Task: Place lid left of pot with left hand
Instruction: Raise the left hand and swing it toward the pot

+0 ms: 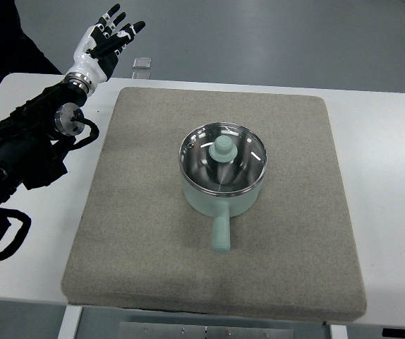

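At the mat's [139, 233] centre, the lid [223, 157] sits on the pot [220, 194]; the left hand [104, 42] hovers beyond its far-left corner, fingers spread, holding nothing.

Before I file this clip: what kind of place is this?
Probably a robot test bench, not a kitchen: a lone pot staged on a grey mat over a white table, bare grey floor beyond.

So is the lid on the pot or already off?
On. The glass lid sits level in the pot's rim, knob up. The left hand is far from it, fingers spread, holding nothing.
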{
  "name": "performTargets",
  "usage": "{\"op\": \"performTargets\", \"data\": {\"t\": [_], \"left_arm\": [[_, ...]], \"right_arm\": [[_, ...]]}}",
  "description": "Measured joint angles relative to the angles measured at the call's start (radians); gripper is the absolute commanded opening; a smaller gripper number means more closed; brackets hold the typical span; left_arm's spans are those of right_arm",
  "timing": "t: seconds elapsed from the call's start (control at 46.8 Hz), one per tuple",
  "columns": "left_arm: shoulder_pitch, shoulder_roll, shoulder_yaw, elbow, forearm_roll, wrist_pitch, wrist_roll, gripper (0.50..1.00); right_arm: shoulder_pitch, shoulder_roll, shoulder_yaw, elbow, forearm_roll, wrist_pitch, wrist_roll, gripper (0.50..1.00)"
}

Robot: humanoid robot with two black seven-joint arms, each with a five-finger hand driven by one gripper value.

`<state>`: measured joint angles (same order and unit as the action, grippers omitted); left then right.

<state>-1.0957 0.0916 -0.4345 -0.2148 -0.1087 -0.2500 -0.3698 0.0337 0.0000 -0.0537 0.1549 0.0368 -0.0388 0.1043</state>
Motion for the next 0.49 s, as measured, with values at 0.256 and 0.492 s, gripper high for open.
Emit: {"op": "performTargets", "data": {"t": [0.256, 0.492], "left_arm": [[0.004, -0.001, -0.003, 0.001, -0.003, 0.001, -0.021, 0.994], [0.004, -0.001, 0.006, 0.0, 0.009, -0.003, -0.021, 0.992]], "right_arm": [[0.0, 0.0, 0.0, 0.0, 0.0, 0.0, 0.0, 0.924], [0.0, 0.0, 0.0, 0.0, 0.0, -0.001, 0.0, 0.924]]}}
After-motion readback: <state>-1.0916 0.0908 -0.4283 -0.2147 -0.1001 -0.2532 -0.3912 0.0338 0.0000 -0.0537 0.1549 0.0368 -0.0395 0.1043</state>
